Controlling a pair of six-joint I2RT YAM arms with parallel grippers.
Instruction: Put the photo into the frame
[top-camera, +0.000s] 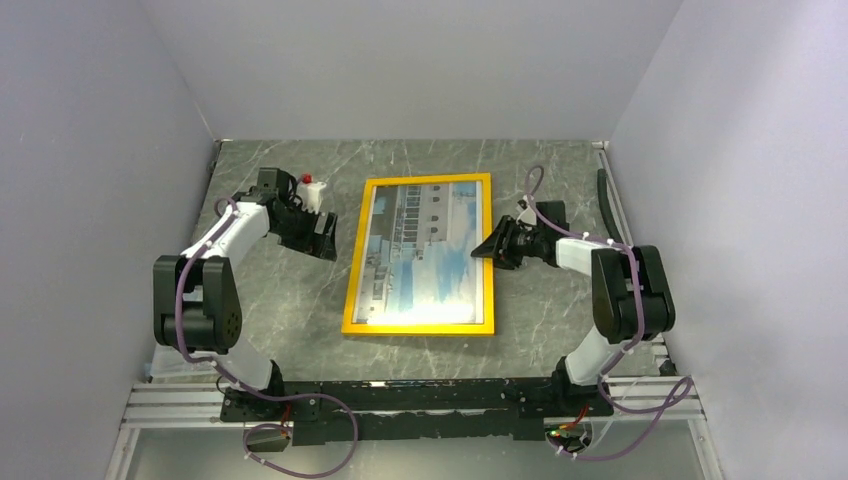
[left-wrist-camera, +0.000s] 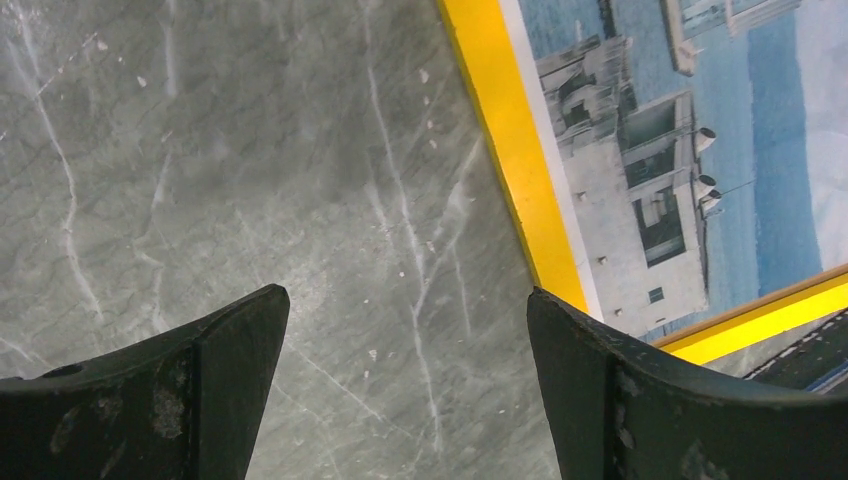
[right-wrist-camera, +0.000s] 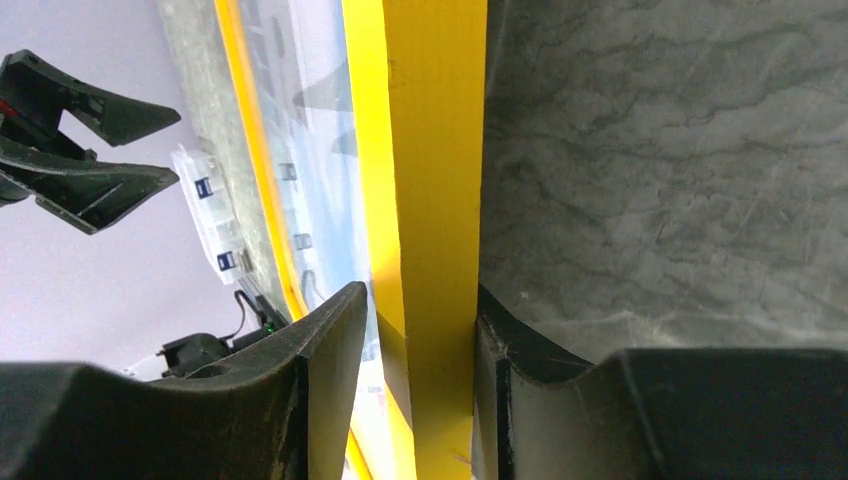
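The frame (top-camera: 418, 328) lies flat on the table with its yellow front up, and the photo (top-camera: 425, 250) of the white building and blue sky shows behind its pane. My left gripper (top-camera: 326, 240) is open and empty over bare table just left of the frame (left-wrist-camera: 510, 150); the photo (left-wrist-camera: 650, 170) shows at the right of that view. My right gripper (top-camera: 497, 245) straddles the frame's right rail (right-wrist-camera: 435, 150). One finger (right-wrist-camera: 520, 380) touches the rail, and the other (right-wrist-camera: 325, 360) stands over the pane with a narrow gap.
The table (top-camera: 280, 310) is grey marble, walled on three sides. A small white object with a red top (top-camera: 311, 188) is mounted on my left wrist. A metal rail (top-camera: 400, 400) holds the arm bases at the near edge.
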